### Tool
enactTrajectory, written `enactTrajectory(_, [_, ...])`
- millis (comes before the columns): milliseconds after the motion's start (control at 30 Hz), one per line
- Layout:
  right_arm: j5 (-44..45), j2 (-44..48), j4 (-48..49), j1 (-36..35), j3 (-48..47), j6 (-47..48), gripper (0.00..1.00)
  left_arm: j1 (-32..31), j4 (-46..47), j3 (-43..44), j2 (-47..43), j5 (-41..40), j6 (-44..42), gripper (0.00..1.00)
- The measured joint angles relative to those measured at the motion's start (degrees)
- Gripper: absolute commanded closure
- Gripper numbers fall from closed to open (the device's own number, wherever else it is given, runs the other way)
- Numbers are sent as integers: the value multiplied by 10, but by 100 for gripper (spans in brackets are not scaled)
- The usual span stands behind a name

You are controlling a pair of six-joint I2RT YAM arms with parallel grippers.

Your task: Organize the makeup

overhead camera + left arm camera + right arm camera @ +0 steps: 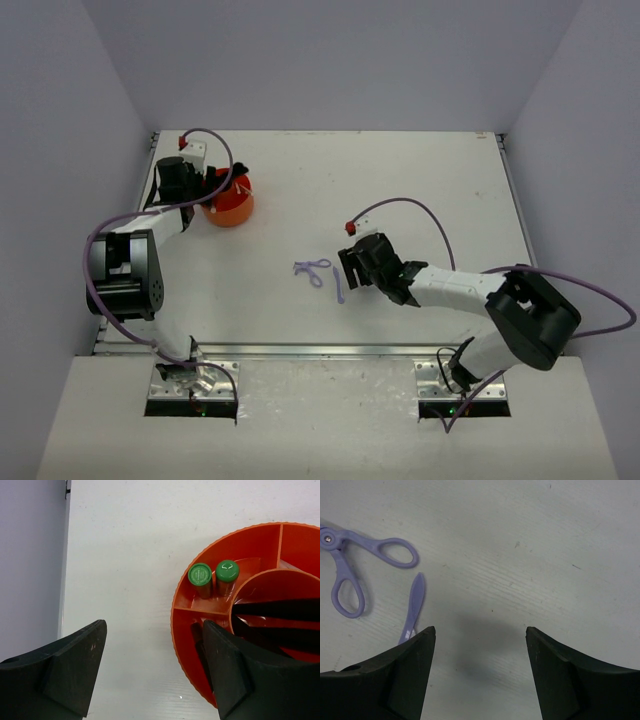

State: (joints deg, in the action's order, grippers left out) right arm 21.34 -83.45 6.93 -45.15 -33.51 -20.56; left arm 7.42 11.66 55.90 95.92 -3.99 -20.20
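The makeup that shows is partly in the round orange tub point(182, 630). Two green-capped tubes point(200, 574) stand upright in one outer compartment. A dark slim item point(198, 641) lies in the neighbouring one, and black pieces point(280, 611) cross the middle well. My left gripper point(155, 630) is open, its right finger point(225, 665) over the tub's rim and its left finger above bare table. A lilac looped tool point(350, 565) and a lilac slim stick point(415, 602) lie on the table. My right gripper point(480, 630) is open just right of the stick, holding nothing.
The tub point(230, 203) sits at the back left of the white table point(420, 190), near the left wall. The lilac tool point(312, 268) and stick point(339, 288) lie mid-table, left of the right gripper point(349, 266). Purple cables loop off both arms.
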Motion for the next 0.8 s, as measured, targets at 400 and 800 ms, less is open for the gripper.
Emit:
enactTrajectory(400, [-38, -22, 7, -57, -16, 19, 41, 0, -3, 0, 0, 4, 12, 24])
enactTrajectory(800, [-50, -64, -36, -64, -54, 28, 43, 1, -17, 0, -16, 6, 17, 24])
